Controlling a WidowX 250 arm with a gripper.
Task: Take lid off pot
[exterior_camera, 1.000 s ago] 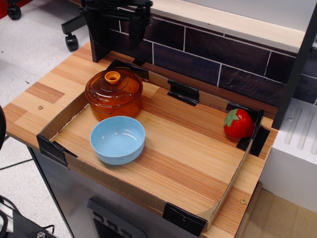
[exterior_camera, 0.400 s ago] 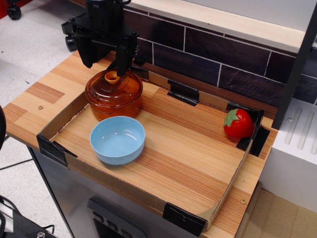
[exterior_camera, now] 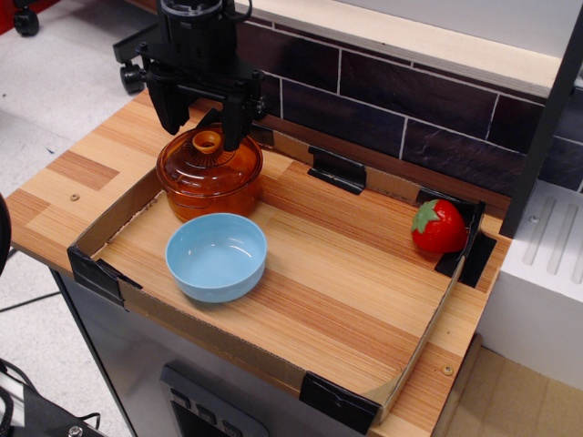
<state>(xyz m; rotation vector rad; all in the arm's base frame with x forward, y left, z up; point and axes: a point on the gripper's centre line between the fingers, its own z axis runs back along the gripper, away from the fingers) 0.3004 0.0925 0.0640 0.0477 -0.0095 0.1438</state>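
The hand [exterior_camera: 202,137] hangs over the back left part of the worktop [exterior_camera: 82,168], its 2 dark fingers [exterior_camera: 234,116] spread apart and pointing down. The orange ring knob [exterior_camera: 208,141] stands in the gap between them — the left finger sits to the knob's left, the right finger just to its right, and neither clearly touches it from this angle. The fingertips reach about the level of the knob, close above the dome.

The lid [exterior_camera: 209,161] is seated on the pot [exterior_camera: 210,193], level and centred, its rim meeting the pot's edge all round. The pot stands in the back left corner of a shallow cardboard tray [exterior_camera: 421,341] with black-taped corners, near the tray's left wall.

Just in front of the pot, close but apparently not touching, sits a light-blue bowl [exterior_camera: 217,257], open and with nothing in it. Well apart from these, in the tray's back right corner, rests a red strawberry [exterior_camera: 438,226] with a green top. Behind the tray runs a dark tiled wall [exterior_camera: 401,100] under a pale wooden shelf.
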